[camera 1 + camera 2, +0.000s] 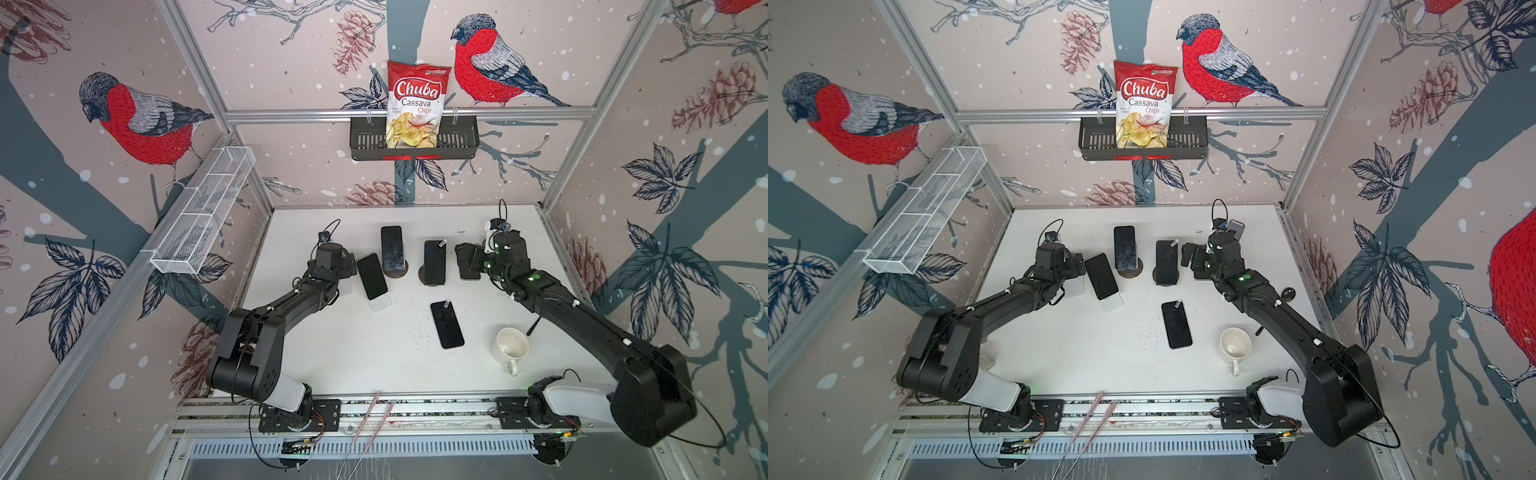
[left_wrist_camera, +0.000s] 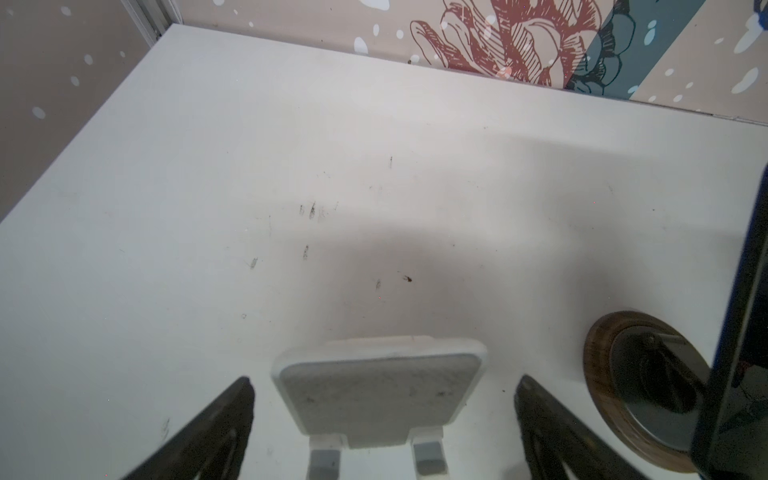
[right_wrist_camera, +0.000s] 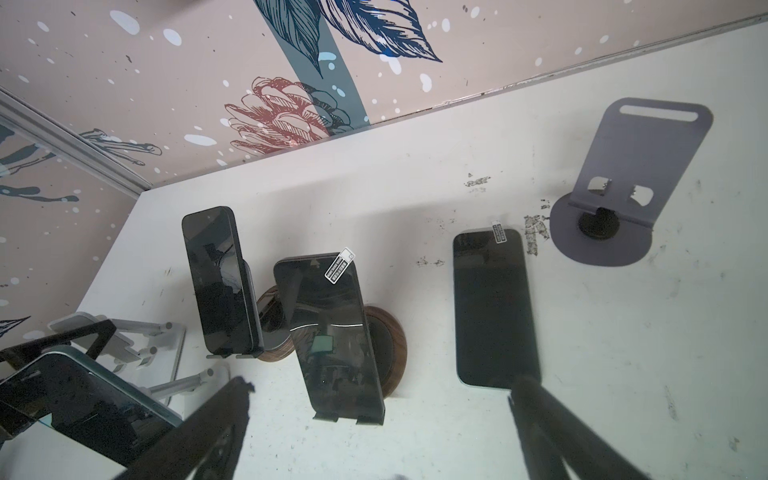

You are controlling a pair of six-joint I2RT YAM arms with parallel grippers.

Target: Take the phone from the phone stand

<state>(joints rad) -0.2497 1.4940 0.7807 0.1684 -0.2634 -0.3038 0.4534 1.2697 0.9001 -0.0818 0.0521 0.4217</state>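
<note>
white table [image 1: 374, 353], both claws spread

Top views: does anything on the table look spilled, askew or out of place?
A phone lies flat on the table, off any stand, with dark specks scattered beside it. In the right wrist view, the grey stand is empty.

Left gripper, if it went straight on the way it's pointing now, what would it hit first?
Probably the white stand: its padded plate sits right inside the open left gripper in the wrist view. Beyond it only bare table shows, though depth is hard to judge.
</note>
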